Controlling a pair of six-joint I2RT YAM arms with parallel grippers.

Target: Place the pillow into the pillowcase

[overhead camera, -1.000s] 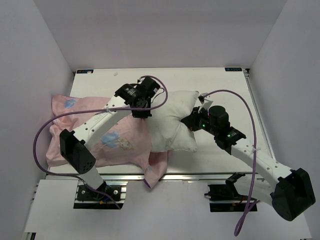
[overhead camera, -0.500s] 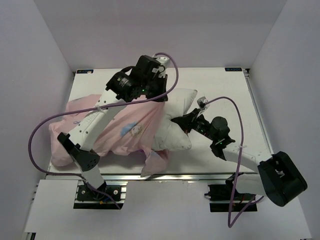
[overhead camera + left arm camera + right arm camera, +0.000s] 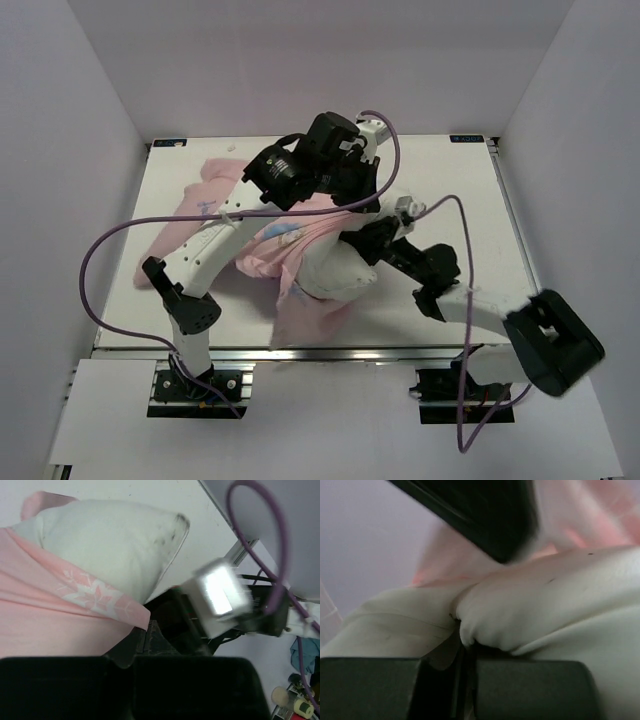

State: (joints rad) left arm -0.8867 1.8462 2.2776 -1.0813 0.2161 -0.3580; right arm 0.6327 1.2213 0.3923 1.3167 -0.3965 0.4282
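Top external: over the last second my left gripper (image 3: 145, 635), clamped on the hem of the thin pale-pink fabric pillowcase (image 3: 300, 312), has hauled it rightward over the plump white fabric pillow (image 3: 343, 276) lying mid-table (image 3: 450, 180). Right gripper (image 3: 462, 647) is pinched shut on pillow fabric. Judgement: insertion is advancing, but the right end is still bare.

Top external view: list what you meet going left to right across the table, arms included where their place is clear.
pillowcase, its loose pink end → pillow, white, partly under the pink cloth → right arm's black elbow
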